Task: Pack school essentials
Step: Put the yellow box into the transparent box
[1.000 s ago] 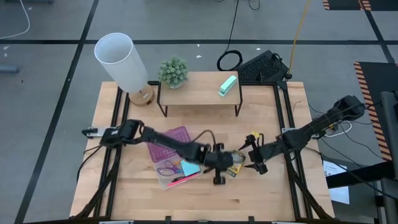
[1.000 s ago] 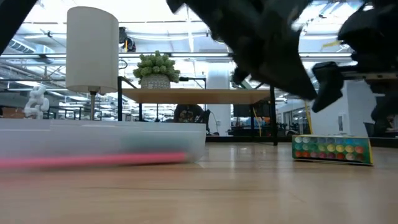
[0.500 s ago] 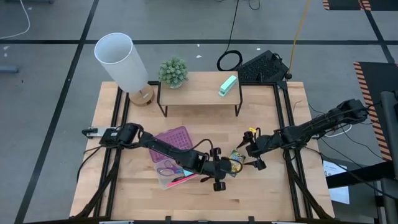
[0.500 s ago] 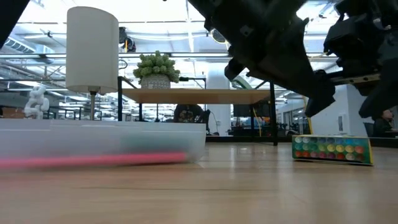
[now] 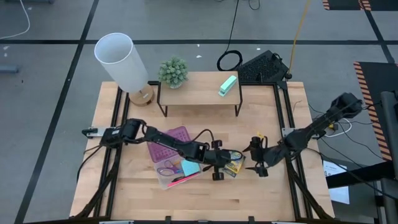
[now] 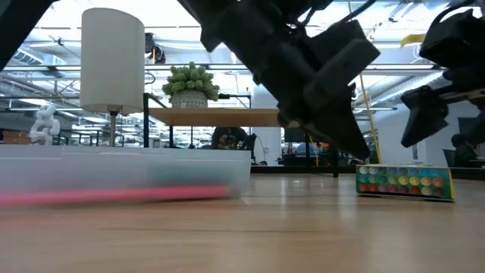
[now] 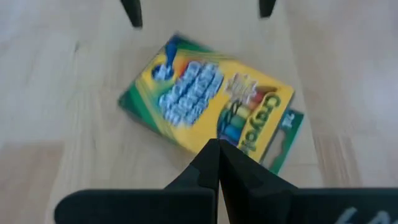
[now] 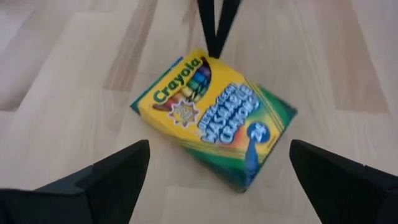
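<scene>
Two dark robot arms meet near the front middle of a wooden table (image 5: 273, 118), with a yellow-green crayon box (image 5: 233, 164) lying flat on the bare wood between them.

Left gripper (image 5: 219, 168): its fingers (image 7: 214, 168) are pressed together into one narrow point, holding nothing. In the left wrist view the closed tip sits over the near edge of the crayon box (image 7: 208, 106); whether it touches the box cannot be told. The left arm reaches long and low from the table's left side, passing over a clear case (image 5: 176, 175) on its way to the box.

Right gripper (image 5: 257, 159): its fingers (image 8: 112, 171) are spread wide, holding nothing. In the right wrist view the crayon box (image 8: 214, 115) lies in front of the wide gap, apart from both fingers, and the left arm's closed tip shows at the box's far edge. The right arm slants in from the table's right edge, bent low toward the box.

From table height, the crayon box (image 6: 405, 182) rests on the wood at the right, its end showing rows of coloured dots, and the clear case (image 6: 125, 174) stretches across the left with a pink pencil (image 6: 114, 195) inside.

Inside the case are purple-handled scissors (image 5: 166, 169), a blue sticky-note pad (image 5: 190, 168) and the pink pencil (image 5: 181, 178). A purple lid (image 5: 170, 142) lies just behind the case.

Farther back stands a small wooden shelf (image 5: 199, 93) carrying a green plant (image 5: 173, 72) and a mint-green block (image 5: 227, 85), with a white lamp (image 5: 120, 60) at the back left corner
</scene>
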Controlling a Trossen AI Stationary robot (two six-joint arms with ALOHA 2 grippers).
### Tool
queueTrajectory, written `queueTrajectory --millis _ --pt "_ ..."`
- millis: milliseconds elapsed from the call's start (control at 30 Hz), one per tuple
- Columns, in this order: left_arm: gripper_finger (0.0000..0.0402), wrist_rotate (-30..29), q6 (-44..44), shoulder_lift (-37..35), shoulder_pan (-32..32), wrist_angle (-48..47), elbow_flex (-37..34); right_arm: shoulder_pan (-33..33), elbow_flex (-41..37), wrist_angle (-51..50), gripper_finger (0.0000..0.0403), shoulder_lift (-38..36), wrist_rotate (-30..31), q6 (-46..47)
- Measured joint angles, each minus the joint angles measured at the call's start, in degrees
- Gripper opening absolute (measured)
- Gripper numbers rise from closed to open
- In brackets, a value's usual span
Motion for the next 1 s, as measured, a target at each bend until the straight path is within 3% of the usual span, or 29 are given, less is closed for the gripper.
queueTrajectory --millis 133,267,667,800,1000 --pt "0.0008 2.26 3.82 -0.11 0.76 5.44 -2.14 2.96 -0.02 -1.43 0.038 0.07 2.92 5.16" --pt "0.0008 3.06 3.81 -0.07 1.77 5.08 -4.4 4.96 -0.02 -1.35 0.038 0.07 5.57 7.26" --pt "0.0007 3.9 4.02 -0.09 2.29 6.17 -4.88 6.04 -1.36 -1.21 0.038 0.13 8.45 7.41" --pt "0.0007 3.88 3.81 -0.09 2.83 5.09 -4.85 7.39 -4.18 3.34 0.038 1.81 7.59 0.9" --pt "0.0007 3.85 3.81 -0.09 3.65 4.4 -4.83 9.8 -5.58 15.46 0.038 7.63 12.19 -15.17"
